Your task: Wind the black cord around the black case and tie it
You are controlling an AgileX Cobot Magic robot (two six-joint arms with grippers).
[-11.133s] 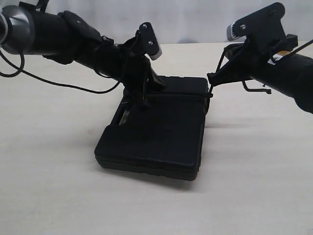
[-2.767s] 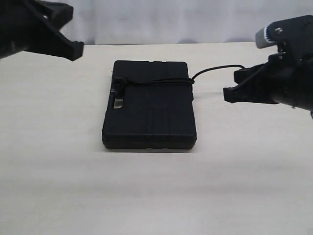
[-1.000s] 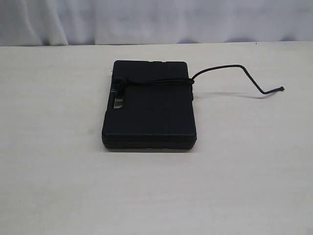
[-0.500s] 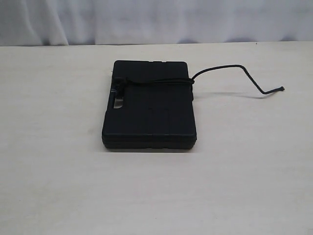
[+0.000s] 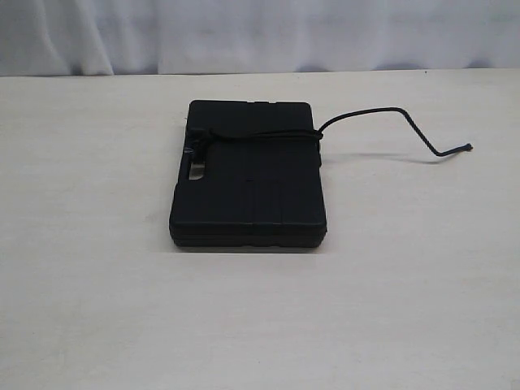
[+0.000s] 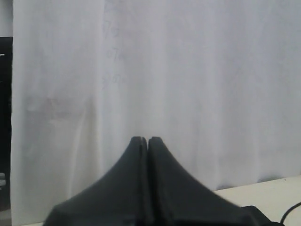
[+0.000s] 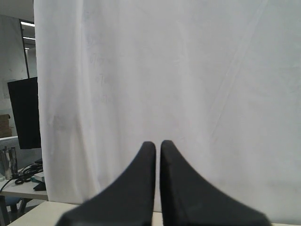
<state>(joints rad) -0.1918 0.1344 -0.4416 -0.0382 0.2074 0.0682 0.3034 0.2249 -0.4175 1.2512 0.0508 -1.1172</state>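
Observation:
The black case point(image 5: 252, 191) lies flat on the table in the exterior view. The black cord point(image 5: 260, 135) runs across its far part, with a knot near the handle slot on the left; its loose end point(image 5: 422, 140) arcs out to the right and rests on the table. Neither arm shows in the exterior view. My left gripper point(image 6: 145, 139) is shut and empty, pointing at a white curtain. My right gripper point(image 7: 157, 143) is shut too, holding nothing, also facing the curtain.
A white curtain point(image 5: 260, 32) hangs behind the beige table point(image 5: 89, 268). In the right wrist view a dark monitor point(image 7: 23, 113) and a desk with clutter stand beyond the curtain's edge.
Both arms have left the exterior view since 2.8 seconds ago. Over the last second the case and cord have not moved.

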